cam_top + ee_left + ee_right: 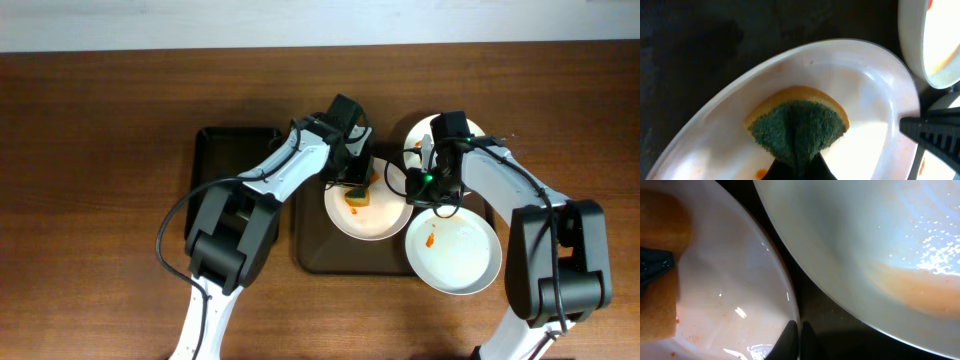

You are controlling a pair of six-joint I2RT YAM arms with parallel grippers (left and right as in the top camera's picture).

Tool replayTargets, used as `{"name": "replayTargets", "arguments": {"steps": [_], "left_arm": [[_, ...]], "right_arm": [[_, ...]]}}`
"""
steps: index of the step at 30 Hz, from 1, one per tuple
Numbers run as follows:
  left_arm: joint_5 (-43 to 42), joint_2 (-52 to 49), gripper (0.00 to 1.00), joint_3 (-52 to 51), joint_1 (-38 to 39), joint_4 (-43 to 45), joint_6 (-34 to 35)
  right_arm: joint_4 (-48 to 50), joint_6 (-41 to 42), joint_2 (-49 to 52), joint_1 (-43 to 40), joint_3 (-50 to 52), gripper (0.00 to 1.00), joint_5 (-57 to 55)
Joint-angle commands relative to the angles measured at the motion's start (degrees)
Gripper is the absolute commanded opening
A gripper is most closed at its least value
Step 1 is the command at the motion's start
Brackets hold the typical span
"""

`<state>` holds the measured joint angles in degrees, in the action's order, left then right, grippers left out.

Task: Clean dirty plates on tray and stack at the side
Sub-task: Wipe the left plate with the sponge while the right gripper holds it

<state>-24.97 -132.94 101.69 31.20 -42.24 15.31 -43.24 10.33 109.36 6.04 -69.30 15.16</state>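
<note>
front plate (455, 255): nearest the arm bases, sits over the near right corner of the tray (312, 255), part off the rim. Orange-red smear on its left side, so not clean.
middle plate (385, 222): on the tray, just beside the front plate. This is the one being worked on. The left wrist view shows orange specks near its rim and a spot by the sponge.
sponge (358, 197): yellow with a green scrub face, held on the middle plate just left of its centre.
left gripper (357, 180): fully closed, pinching the sponge from above.
right gripper (796, 332): fingertips closed together on the right rim of the middle plate; looks like it is steadying the plate for the scrub.
far plate (418, 132): at the tray's far right corner, mostly hidden by the right arm. Orange-red smear on its left part, so it is dirty.
black tray (225, 150): left of the brown tray, nothing visible on it.
progress: early. No plate stacked at the side and all three are on or over the tray. Judging by the smears, one scrub is under way, two more are due, and then all the stacking.
</note>
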Motion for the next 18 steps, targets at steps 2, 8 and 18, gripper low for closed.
{"name": "replayTargets", "arguments": {"steps": [2,8,18], "left_arm": [[3.3,7.1,0.01,-0.3,-0.5,-4.2,-3.5],[3.8,7.6,0.0,-2.3,2.1,-6.7,-7.3],[16.5,7.6,0.12,-10.8,9.0,1.5,-9.0]], "right_arm": [[-0.2,-0.2,-0.1,0.3,0.1,0.04,0.9],[-0.2,-0.2,-0.1,0.3,0.1,0.04,1.0],[-0.3,-0.2,-0.1,0.3,0.1,0.04,1.0]]}}
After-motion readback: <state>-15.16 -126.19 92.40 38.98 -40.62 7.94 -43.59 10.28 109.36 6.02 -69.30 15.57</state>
